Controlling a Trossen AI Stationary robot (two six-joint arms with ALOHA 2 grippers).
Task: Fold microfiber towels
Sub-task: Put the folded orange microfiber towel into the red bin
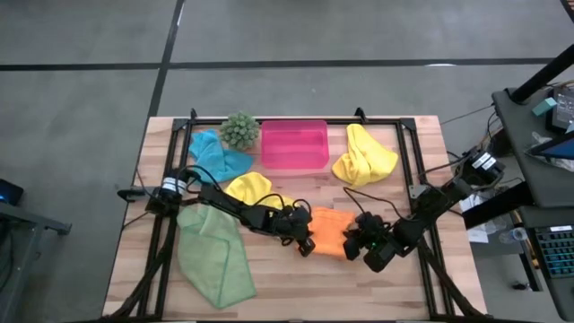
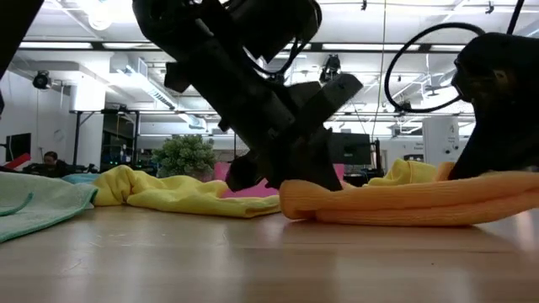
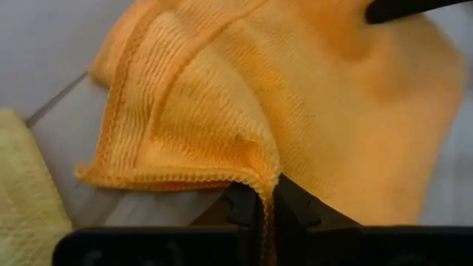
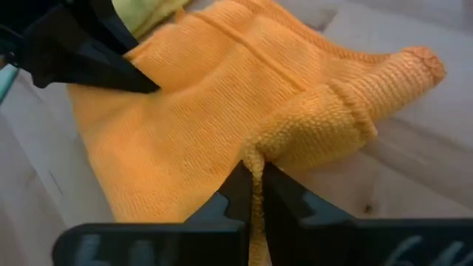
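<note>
We are viewing both arms at work on the orange towel [image 1: 330,231], which is lying bunched near the front middle of the table [image 1: 287,287], between the light green towel [image 1: 213,253] at the front left and the bare boards at the right. The left gripper [image 3: 266,203] is pinching one hemmed corner of the orange towel between closed fingers, and the right gripper [image 4: 253,185] is clamping a bunched edge at the towel's opposite side in the same manner. The remaining cloths are lying unfolded farther back: a yellow towel [image 1: 248,187] just behind the left arm, the teal towel [image 1: 215,158] beside the spiky plant [image 1: 239,130], and a second yellow towel [image 1: 363,157] beside the pink tray [image 1: 293,145]. We are judging the main risk to be uneven grips: the right gripper is holding a rolled wad rather than a clean corner, so lifting could spread the cloth crookedly or let a layer slip free. The left arm's cable is also passing close to the nearer yellow towel and could drag it. We are finding no legible brand, label or writing.
</note>
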